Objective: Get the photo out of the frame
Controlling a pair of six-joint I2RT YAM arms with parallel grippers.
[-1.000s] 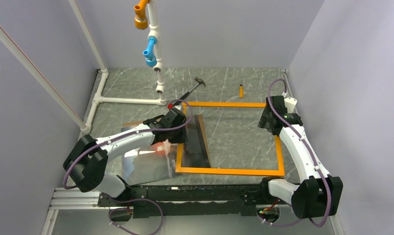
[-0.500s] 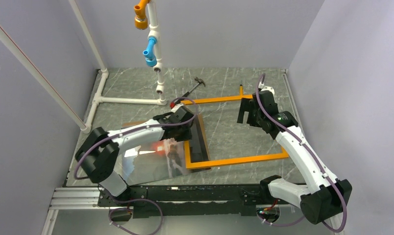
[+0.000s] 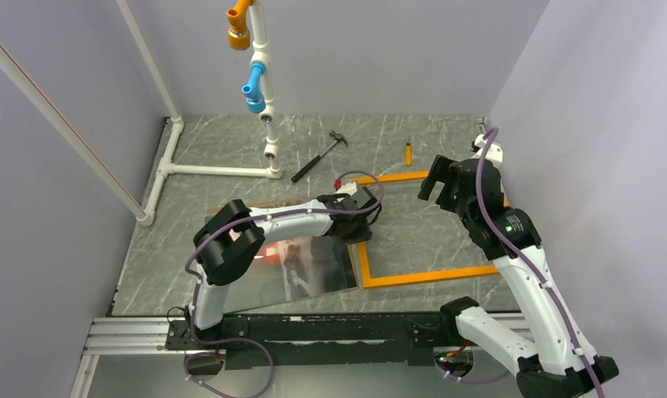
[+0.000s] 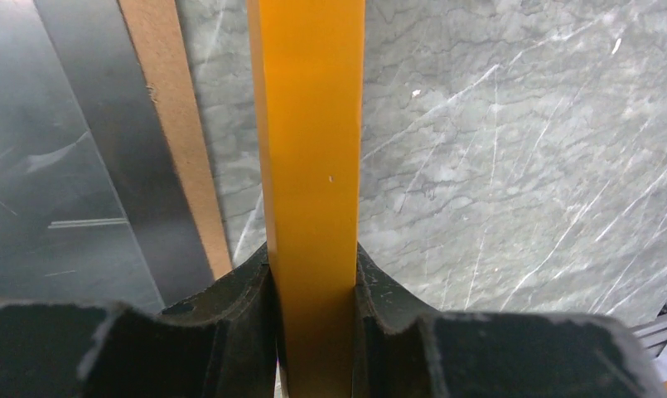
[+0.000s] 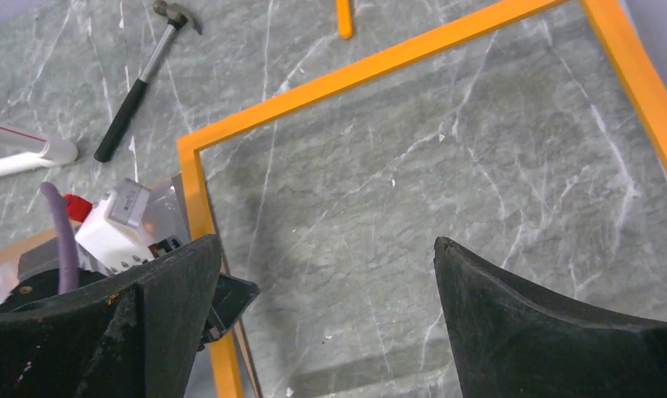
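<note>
The photo, a dark print with an orange-red glow, lies flat on the table in front of the left arm. Its brown board edge shows in the left wrist view. The orange frame is hollow and sits to the photo's right, with a strip of table between them. My left gripper is shut on the frame's left bar. My right gripper is open and empty, held above the frame's far side.
A hammer and a small orange screwdriver lie on the table beyond the frame. A white pipe structure with blue and orange fittings stands at the back left. Walls close in on both sides.
My left gripper has dragged the frame to the right, off the photo, which stays on the table. My right arm has lifted and moved toward the far right.
</note>
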